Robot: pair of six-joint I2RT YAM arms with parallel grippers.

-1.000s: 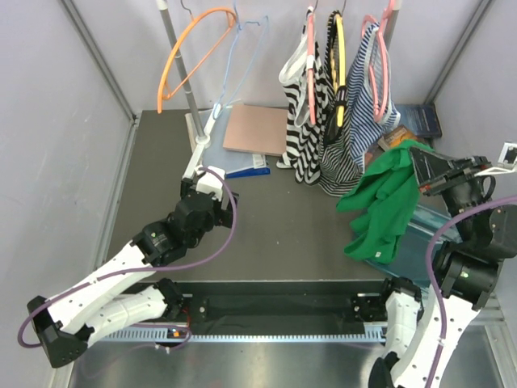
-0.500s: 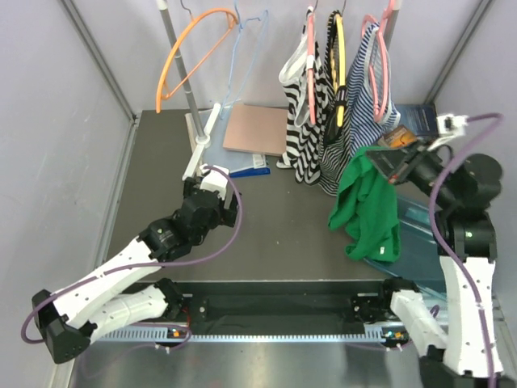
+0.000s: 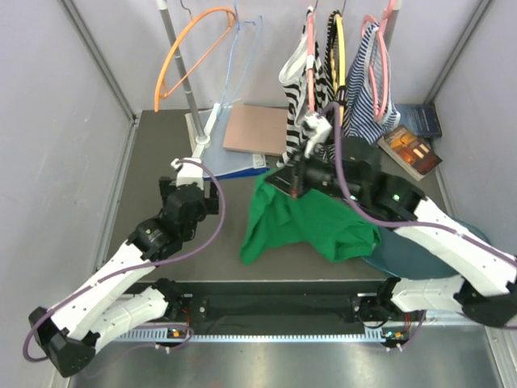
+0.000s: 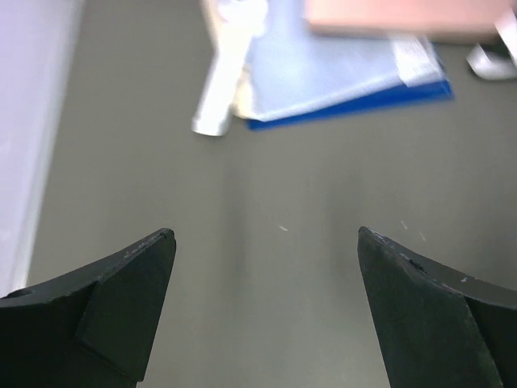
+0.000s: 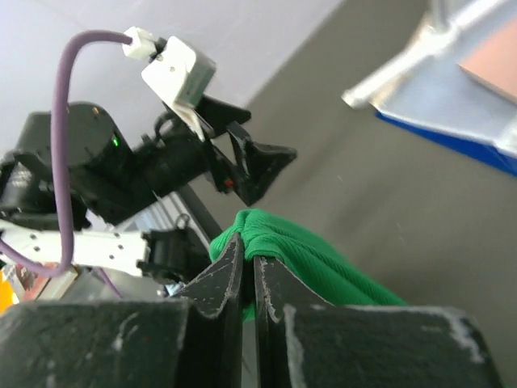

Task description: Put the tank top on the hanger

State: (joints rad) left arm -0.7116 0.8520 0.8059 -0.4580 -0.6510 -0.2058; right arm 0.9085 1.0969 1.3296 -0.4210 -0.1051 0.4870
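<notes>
Top view: bright, even, diffuse light; faint soft shadows on dark grey matte worktop (image 3: 145, 178); sharp except the motion-blurred right arm. Mild glare on brushed metal strip (image 3: 283, 368) along near edge. Left wrist view: blue-and-white flat items (image 4: 339, 73) toward far edge blurred; left end effector (image 4: 265, 238) fingers crisper. Right wrist view: bright-green fabric top (image 5: 323, 267) sharp, background soft.
</notes>
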